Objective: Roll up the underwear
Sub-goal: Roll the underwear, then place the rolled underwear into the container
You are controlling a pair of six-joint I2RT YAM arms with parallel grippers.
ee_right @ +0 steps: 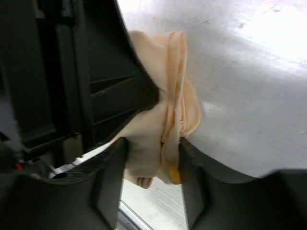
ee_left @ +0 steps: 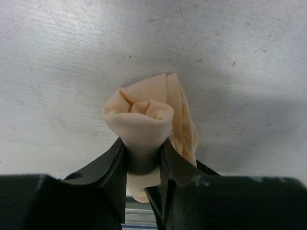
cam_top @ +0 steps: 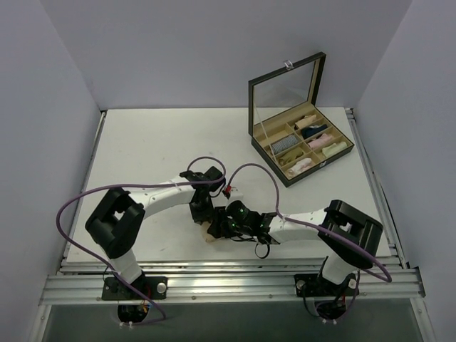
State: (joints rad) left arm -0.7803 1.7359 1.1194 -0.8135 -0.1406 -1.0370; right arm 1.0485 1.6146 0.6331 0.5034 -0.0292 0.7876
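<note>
Left wrist view: shows the left gripper [ee_left: 143, 155] clamped on the underwear [ee_left: 141, 112], pinching a tight peach roll low down between both black fingers [ee_left: 111, 165]. Catches the spiralled end of the roll just past the tips, facing the lens, with looser folds trailing right of the jaws and bare table [ee_left: 230, 48] beyond.

Right wrist view: misses that spiral. Shows instead the right gripper [ee_right: 152, 143] closing on the same cloth from the side, jaws pressed against layered edges, with the other claw's dark body close on the left.

Top external view: hides nearly all the cloth under the two meeting claws. Adds an open-lidded case [cam_top: 285, 92] of cloth rolls, well beyond the right claw.
</note>
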